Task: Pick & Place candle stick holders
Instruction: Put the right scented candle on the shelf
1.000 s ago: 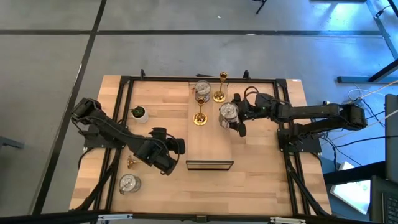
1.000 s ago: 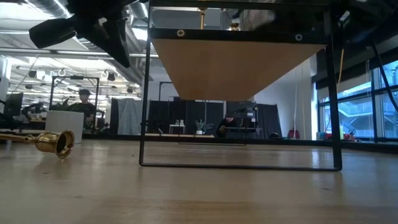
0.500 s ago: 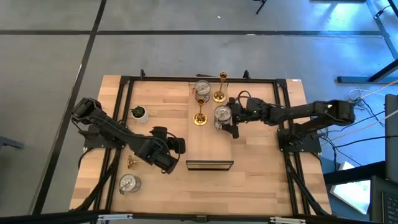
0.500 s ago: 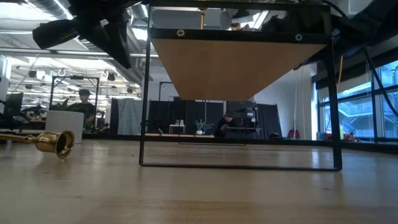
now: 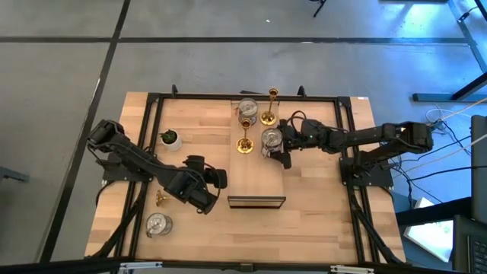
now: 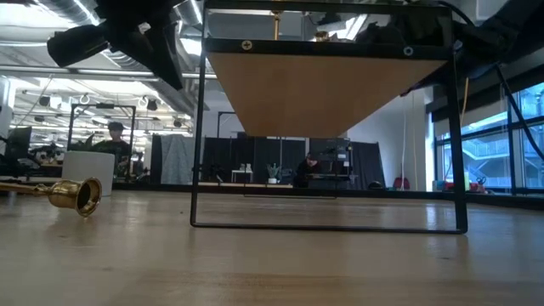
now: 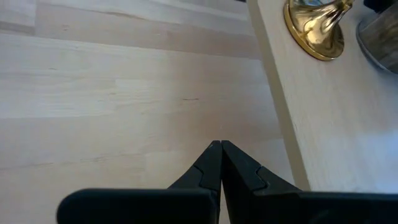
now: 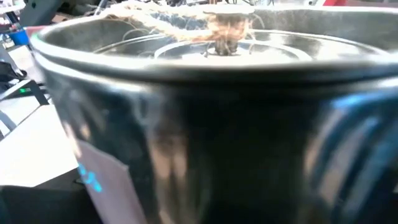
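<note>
One squat silvery candle holder (image 5: 271, 139) sits over the long wooden board (image 5: 257, 164), just beside an upright gold stick holder (image 5: 245, 144), and I have the right gripper (image 5: 282, 144) clenched on it, its rim filling my right wrist view (image 8: 205, 56). My left gripper (image 7: 220, 149) waits pinched closed over bare table (image 5: 319, 228) near the board's other end, with a toppled gold holder (image 6: 59, 193) and another silvery cup (image 5: 157, 224) nearby.

High view: straight down over the whole table (image 5: 319, 221) and both arms. Low view: table-top height, level, facing the room. Left wrist view: close above the wood, sharing an upright gold holder (image 7: 315, 28) (image 5: 244, 144) with the high view. Right wrist view: filled by a silvery cup (image 8: 205, 118).
</note>
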